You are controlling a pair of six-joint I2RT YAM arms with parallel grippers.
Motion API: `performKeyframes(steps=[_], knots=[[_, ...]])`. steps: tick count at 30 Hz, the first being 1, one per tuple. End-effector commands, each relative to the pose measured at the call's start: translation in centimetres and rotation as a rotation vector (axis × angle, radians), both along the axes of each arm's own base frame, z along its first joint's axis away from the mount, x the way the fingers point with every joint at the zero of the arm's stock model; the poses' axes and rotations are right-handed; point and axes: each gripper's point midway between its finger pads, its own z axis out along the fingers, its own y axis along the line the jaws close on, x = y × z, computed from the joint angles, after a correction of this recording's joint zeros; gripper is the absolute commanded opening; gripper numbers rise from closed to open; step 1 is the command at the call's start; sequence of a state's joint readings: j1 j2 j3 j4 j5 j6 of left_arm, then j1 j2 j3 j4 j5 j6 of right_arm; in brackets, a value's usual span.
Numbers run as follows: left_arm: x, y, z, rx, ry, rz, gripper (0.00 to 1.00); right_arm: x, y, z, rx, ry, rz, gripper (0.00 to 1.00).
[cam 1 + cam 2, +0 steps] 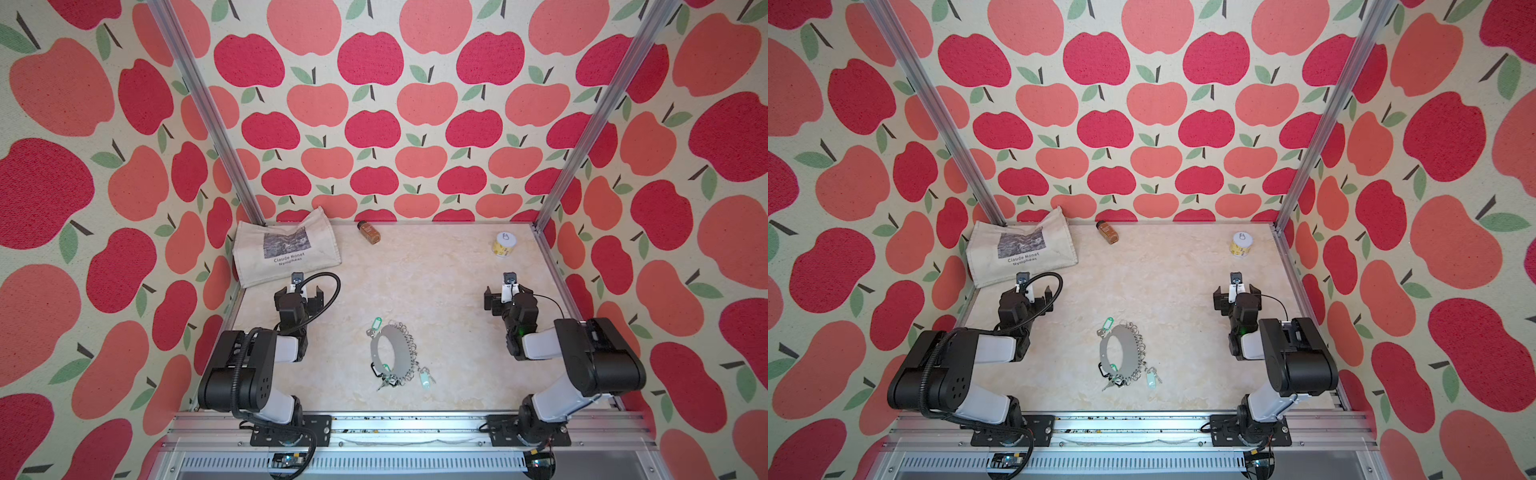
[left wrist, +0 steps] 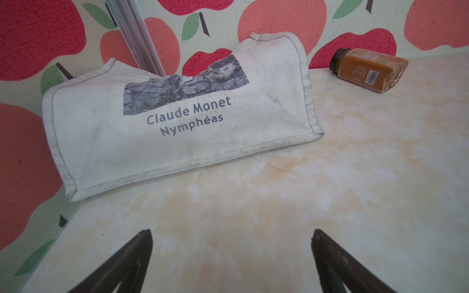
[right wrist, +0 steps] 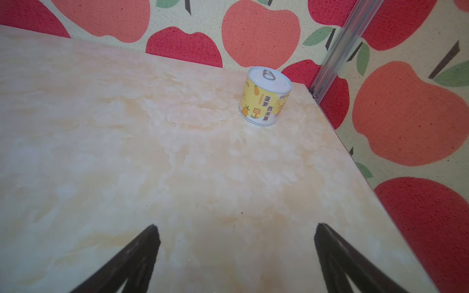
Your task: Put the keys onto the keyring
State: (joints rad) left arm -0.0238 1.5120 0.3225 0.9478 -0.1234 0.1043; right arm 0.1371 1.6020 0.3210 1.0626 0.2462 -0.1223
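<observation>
Pale-tagged keys flat just beside grey oval keyring

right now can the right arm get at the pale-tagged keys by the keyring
Probably yes: the right gripper is open and empty, and bare table lies between it and the keys beside the keyring.

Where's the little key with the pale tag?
In both top views the keys lie on the table, toward the front middle, just right of the near end of the keyring.

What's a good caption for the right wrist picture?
The right gripper, fingers open, above the marble table, facing a yellow can.
</observation>
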Motion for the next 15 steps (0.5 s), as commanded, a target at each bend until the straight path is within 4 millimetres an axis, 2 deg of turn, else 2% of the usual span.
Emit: performKeyframes(steps=[1,15], knots=[[0.21,0.49,0.76,-0.023,-0.043,0.027,0.99,0.26,-1.17,1.24,0.005,-0.057,-0.096,0.99],[0.23,0.71,0.72,-0.024,-0.045,0.038,0.99,-0.04,-1.19,1.38,-0.008,-0.077,-0.11,0.99]])
